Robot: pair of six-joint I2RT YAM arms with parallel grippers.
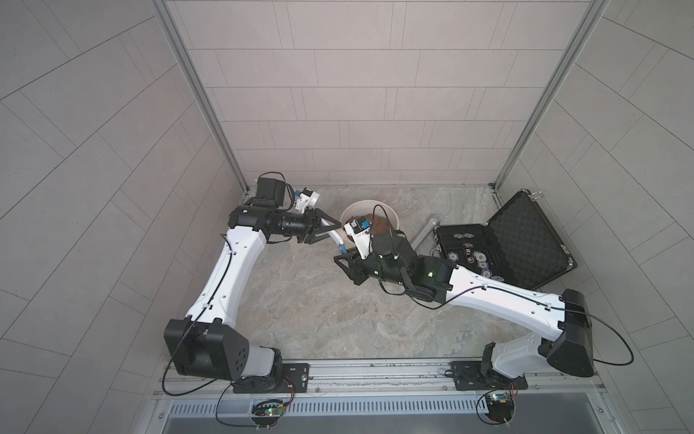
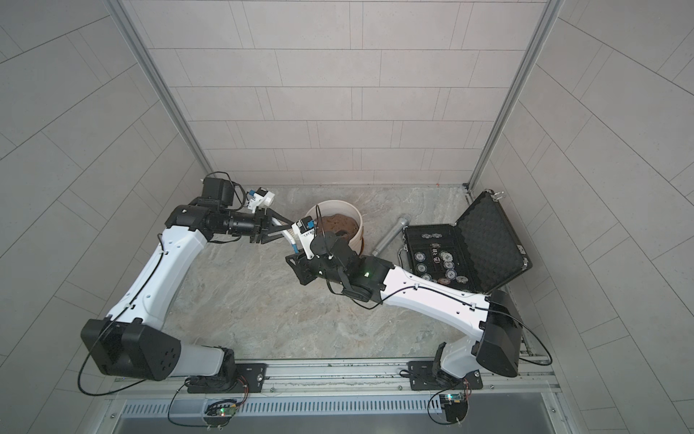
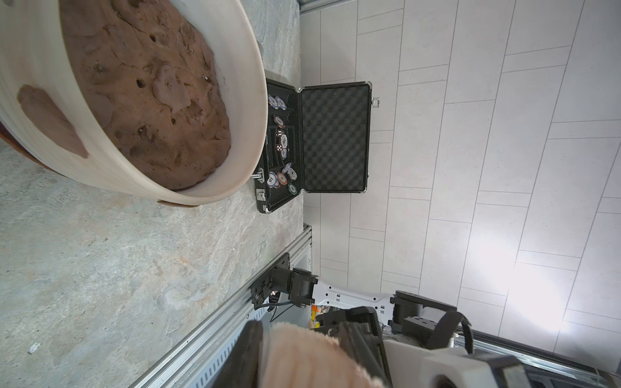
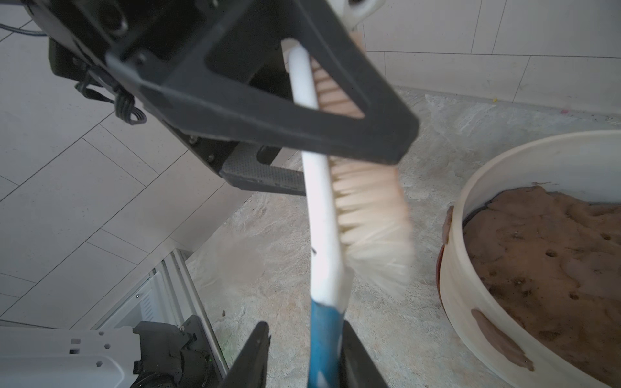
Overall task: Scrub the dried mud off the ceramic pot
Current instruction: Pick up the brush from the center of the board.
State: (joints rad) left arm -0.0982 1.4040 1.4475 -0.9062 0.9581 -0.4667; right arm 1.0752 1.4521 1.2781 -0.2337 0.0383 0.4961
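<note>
The ceramic pot [image 1: 360, 204] [image 2: 338, 204] [image 3: 248, 100] [image 4: 470, 201] stands at the back of the stone floor, cream-white, with a brown soil mound [image 3: 151, 84] inside. Flat patches of dried mud [image 3: 50, 121] [image 4: 500, 339] stick to its outer wall. To the pot's left, my left gripper [image 1: 334, 230] [image 2: 287, 228] [image 3: 299, 352] is shut on the bristle head of a scrub brush [image 1: 336, 236] [image 4: 319, 201]. My right gripper [image 1: 343, 268] [image 2: 294, 268] [image 4: 305, 327] straddles the brush's blue handle [image 4: 324, 336]. One finger touches it and a gap shows at the other.
A grey metal cylinder [image 1: 426, 233] [image 2: 390, 235] lies right of the pot. An open black case [image 1: 499, 244] [image 2: 462, 244] [image 3: 319, 141] with poker chips sits at the right wall. An aluminium rail [image 1: 375, 372] runs along the front edge. Tiled walls close in three sides.
</note>
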